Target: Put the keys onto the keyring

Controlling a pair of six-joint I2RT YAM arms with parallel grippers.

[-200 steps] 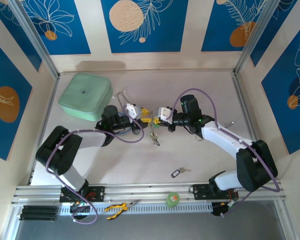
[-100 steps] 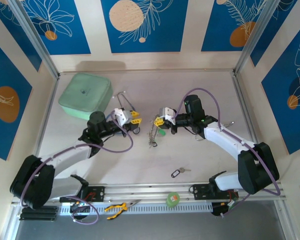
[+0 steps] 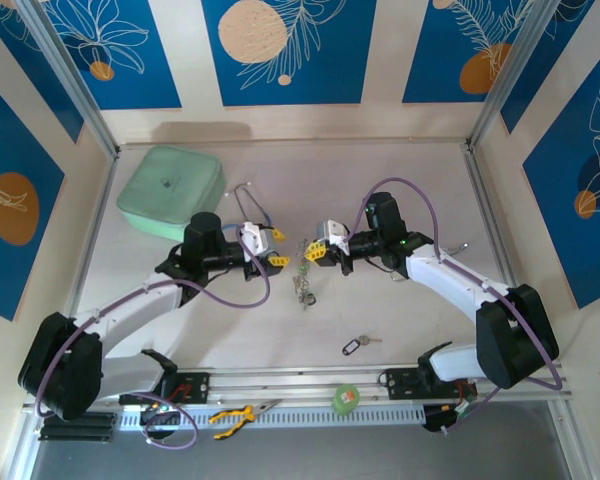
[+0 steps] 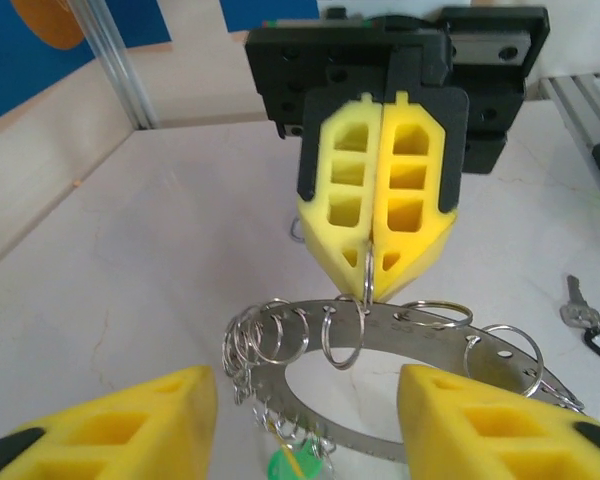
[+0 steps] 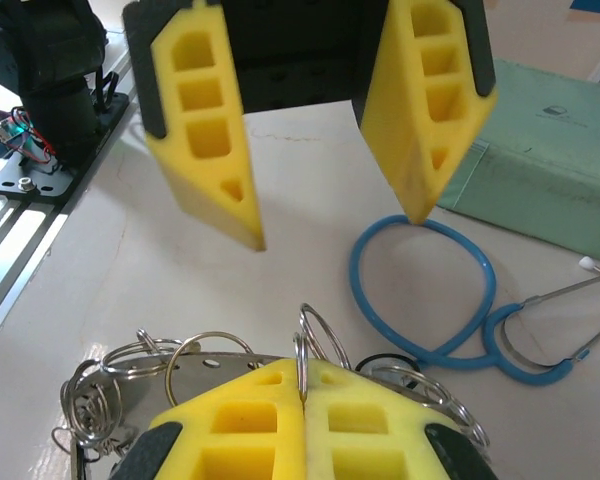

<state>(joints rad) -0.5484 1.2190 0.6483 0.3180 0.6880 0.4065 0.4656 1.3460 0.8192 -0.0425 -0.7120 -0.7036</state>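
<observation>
Pale marbled counter [image 3: 410, 180], boxed by cream walls [image 3: 388, 60] bearing blue leaf-print panels [image 3: 330, 60]; aluminium posts [image 3: 70, 80] at the back corners. Even light.

Left wrist view: keyring [image 4: 430, 338] bottom and green tag [image 4: 295, 467] chopped by frame edge. Right wrist view: keyring mostly behind right gripper [image 5: 302, 385] (own fingers). Top view: keys [image 3: 301, 286] too tiny to count.

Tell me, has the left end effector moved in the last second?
Yes. The left end effector has shifted slightly down the top view, still over the blue stethoscope.
</observation>
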